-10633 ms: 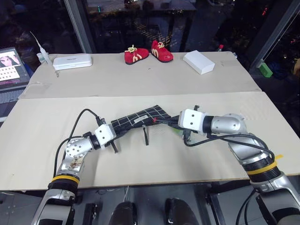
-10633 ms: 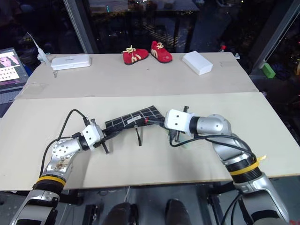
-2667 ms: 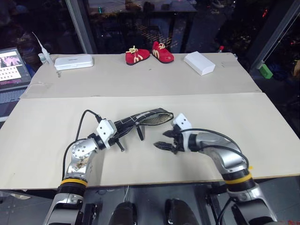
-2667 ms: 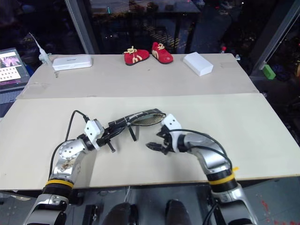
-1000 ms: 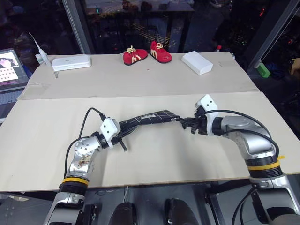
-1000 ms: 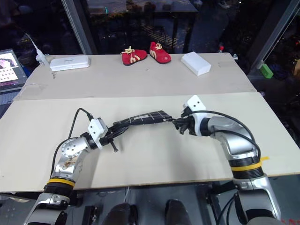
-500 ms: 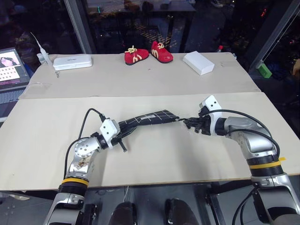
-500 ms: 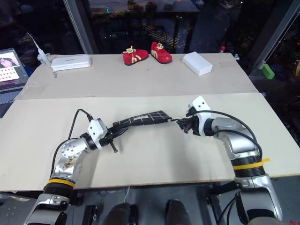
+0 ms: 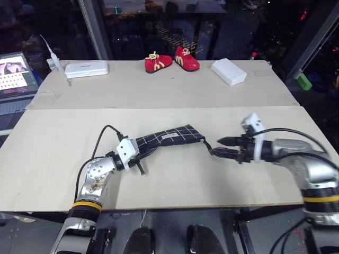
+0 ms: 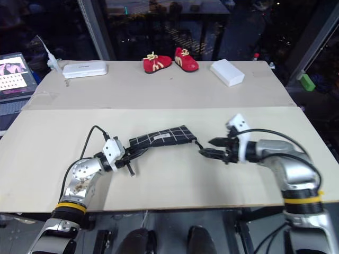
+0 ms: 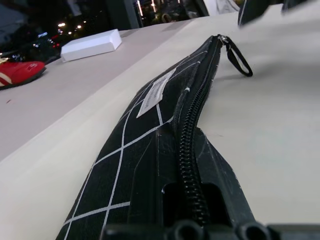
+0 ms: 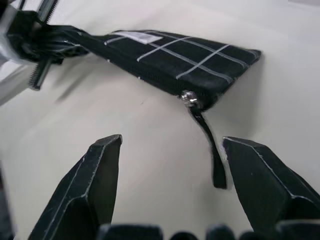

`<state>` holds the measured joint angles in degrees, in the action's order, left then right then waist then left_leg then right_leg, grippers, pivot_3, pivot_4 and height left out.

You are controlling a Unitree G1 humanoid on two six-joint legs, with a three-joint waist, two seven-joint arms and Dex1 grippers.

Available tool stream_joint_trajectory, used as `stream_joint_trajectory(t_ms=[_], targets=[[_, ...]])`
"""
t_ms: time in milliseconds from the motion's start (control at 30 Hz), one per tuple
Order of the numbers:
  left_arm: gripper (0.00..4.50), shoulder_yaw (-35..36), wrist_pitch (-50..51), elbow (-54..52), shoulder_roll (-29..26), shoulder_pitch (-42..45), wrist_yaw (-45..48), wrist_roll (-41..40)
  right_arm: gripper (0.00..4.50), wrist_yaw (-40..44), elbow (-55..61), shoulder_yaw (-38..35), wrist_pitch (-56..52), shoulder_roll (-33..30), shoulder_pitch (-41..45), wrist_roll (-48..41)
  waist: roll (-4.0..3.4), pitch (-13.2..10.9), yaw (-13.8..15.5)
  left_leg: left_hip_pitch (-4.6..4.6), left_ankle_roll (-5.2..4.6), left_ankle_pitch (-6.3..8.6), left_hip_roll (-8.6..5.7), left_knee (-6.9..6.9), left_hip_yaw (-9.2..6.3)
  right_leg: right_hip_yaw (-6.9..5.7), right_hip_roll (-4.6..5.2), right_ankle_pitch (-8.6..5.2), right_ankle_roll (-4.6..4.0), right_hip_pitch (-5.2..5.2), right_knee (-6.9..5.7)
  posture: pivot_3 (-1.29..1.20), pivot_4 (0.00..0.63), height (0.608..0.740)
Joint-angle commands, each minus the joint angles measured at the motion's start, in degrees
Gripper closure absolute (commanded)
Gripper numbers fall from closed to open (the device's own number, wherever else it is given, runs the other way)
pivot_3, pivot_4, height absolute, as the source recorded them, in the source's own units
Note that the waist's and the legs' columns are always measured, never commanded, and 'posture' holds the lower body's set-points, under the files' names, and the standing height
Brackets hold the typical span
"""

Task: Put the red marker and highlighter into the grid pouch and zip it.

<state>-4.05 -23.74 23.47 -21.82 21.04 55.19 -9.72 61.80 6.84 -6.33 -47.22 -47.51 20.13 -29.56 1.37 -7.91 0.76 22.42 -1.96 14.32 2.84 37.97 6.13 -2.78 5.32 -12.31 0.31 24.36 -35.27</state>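
Observation:
The grid pouch (image 9: 168,137) is held up over the middle of the near board, black with white lines and a small white label. Its zip (image 11: 192,121) runs closed along the whole edge that I can see. My left gripper (image 9: 137,154) is shut on the pouch's left end. The black cord loop (image 12: 208,146) trails from the zip pull at the pouch's right end. Just right of it, my right gripper (image 9: 216,146) stands open, the loop lying loose between its fingers (image 12: 102,182) and touching neither. The red marker and the highlighter are hidden.
At the back of the far board stand a pair of small red shoes (image 9: 172,61), a white box (image 9: 229,71) and a white case (image 9: 86,69). A laptop (image 9: 16,75) sits at the far left. A green block (image 9: 302,81) lies beyond the right edge.
My right gripper has opened, let go of the zip cord and drawn back to the right. The left gripper still holds the pouch's end.

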Motion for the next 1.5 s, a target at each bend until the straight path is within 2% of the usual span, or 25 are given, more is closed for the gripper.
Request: stream_joint_trajectory(t_ms=[33, 200, 400, 500, 533, 567, 600, 733, 833, 967, 1133, 1300, 1500], targets=[[4.5, -2.04, -4.08, 1.14, 0.46, 2.57, 1.89, 1.15, 0.87, 4.4, 3.68, -5.97, 2.88, -3.63, -4.37, -3.33, 0.0, 0.0, 0.05, 0.01, -0.02, 0.02, 0.01, 0.0, 0.0, -0.01, -0.02, 0.01, 0.0, -0.03, 0.1, 0.0, 0.15, 0.74], [4.5, -3.96, -10.11, 7.85, 1.49, 6.5, 1.85, 3.83, 0.87, 2.62, 5.48, -7.96, 3.18, -3.42, -7.64, -4.44, 0.02, -0.01, -0.25, -0.08, -0.04, 0.02, 0.0, 0.0, -0.03, 0.16, -0.07, 0.04, 0.03, -0.07, 0.15, 0.0, 0.15, 0.74], [4.5, -5.62, -14.12, 13.17, 3.16, 10.6, 4.47, 3.61, 0.87, -0.9, 7.02, -5.03, 4.27, -0.43, -8.85, -3.26, 0.03, -0.02, -0.08, -0.05, -0.04, 0.02, -0.01, 0.01, -0.05, 0.15, -0.1, 0.05, 0.05, -0.06, 0.15, 0.0, 0.15, 0.74], [3.42, -5.33, -10.64, 12.06, 3.64, 10.64, 9.08, -0.96, 0.82, -1.63, 6.74, -4.75, 4.51, -0.38, -8.91, -3.26, 0.03, -0.02, -0.08, 0.01, -0.08, 0.04, -0.03, 0.01, -0.04, 0.15, -0.06, 0.05, 0.08, -0.04, 0.19, 0.0, 0.15, 0.74], [3.19, -5.29, -9.98, 11.54, 3.65, 10.58, 9.88, -1.63, 0.82, -1.81, 6.63, -4.69, 4.48, -0.42, -8.95, -3.34, 0.03, -0.02, -0.08, 0.02, -0.1, 0.06, -0.03, 0.01, -0.03, 0.14, -0.06, 0.05, 0.09, -0.04, 0.19, 0.0, 0.15, 0.74], [2.68, -5.11, -9.55, 10.92, 3.63, 10.49, 9.85, -1.85, 0.82, -1.9, 6.59, -4.61, 4.58, -0.46, -9.01, -3.36, 0.03, -0.02, -0.08, 0.02, -0.12, 0.07, -0.04, 0.01, -0.03, 0.14, -0.05, 0.06, 0.1, -0.03, 0.21, 0.0, 0.15, 0.74], [2.44, -4.83, -8.96, 10.14, 3.67, 10.34, 9.49, -2.06, 0.82, -1.95, 6.51, -4.55, 4.7, -0.47, -9.04, -3.34, 0.03, -0.02, -0.08, 0.02, -0.12, 0.07, -0.03, 0.02, -0.03, 0.14, -0.06, 0.06, 0.11, -0.04, 0.21, 0.0, 0.15, 0.74], [0.9, -4.18, -1.82, 2.5, 2.96, 7.41, 9.26, -5.09, 0.82, -2.05, 5.72, -4.02, 5.3, -0.55, -8.7, -3.01, 0.03, -0.02, -0.17, -0.01, -0.13, 0.07, -0.02, 0.03, -0.05, 0.15, -0.06, 0.06, 0.11, -0.05, 0.19, 0.0, 0.15, 0.74], [0.9, -3.02, 6.16, -5.06, 2.12, 4.59, 8.03, -8.38, 0.82, -2.08, 4.64, -3.55, 5.81, -0.5, -8.01, -2.7, 0.03, -0.02, -0.28, -0.03, -0.12, 0.07, -0.01, 0.03, -0.05, 0.19, -0.09, 0.06, 0.11, -0.06, 0.17, 0.0, 0.15, 0.74], [0.9, 0.92, 28.59, -19.85, -2.52, -0.62, 1.3, -15.76, 0.82, -1.42, 2.17, -2.44, 7.24, -0.94, -6.63, -1.55, 0.02, -0.02, -0.59, -0.08, -0.12, 0.07, 0.01, 0.03, -0.06, 0.26, -0.11, 0.05, 0.12, -0.05, 0.13, 0.0, 0.15, 0.74], [0.9, 9.21, 43.09, -30.57, -6.75, -7.93, -12.74, -15.97, 0.82, -0.61, -2.47, -2.9, 9.47, -1.57, -5.24, -0.43, 0.02, -0.02, -0.74, -0.15, -0.12, 0.07, 0.02, 0.02, -0.08, 0.32, -0.11, 0.03, 0.16, -0.08, 0.09, 0.0, 0.15, 0.74], [0.9, 17.73, 47.17, -35.15, -9.26, -15.35, -16.4, -18.7, 0.82, -0.44, -8.78, -4.79, 11.77, -1.14, -3.4, -0.46, 0.03, -0.02, -0.82, -0.17, -0.12, 0.07, 0.03, 0.02, 0.0, 0.38, -0.11, 0.05, 0.16, -0.07, 0.13, 0.0, 0.15, 0.74], [0.9, 21.47, 47.57, -35.25, -8.38, -17.94, -18.77, -19.8, 0.82, 0.07, -14.46, -3.85, 14.18, -0.28, -0.99, 0.78, 0.01, -0.03, -0.11, -0.21, -0.12, 0.07, 0.0, 0.02, 0.05, 0.39, -0.1, 0.06, 0.11, -0.1, 0.14, 0.0, 0.15, 0.74]])
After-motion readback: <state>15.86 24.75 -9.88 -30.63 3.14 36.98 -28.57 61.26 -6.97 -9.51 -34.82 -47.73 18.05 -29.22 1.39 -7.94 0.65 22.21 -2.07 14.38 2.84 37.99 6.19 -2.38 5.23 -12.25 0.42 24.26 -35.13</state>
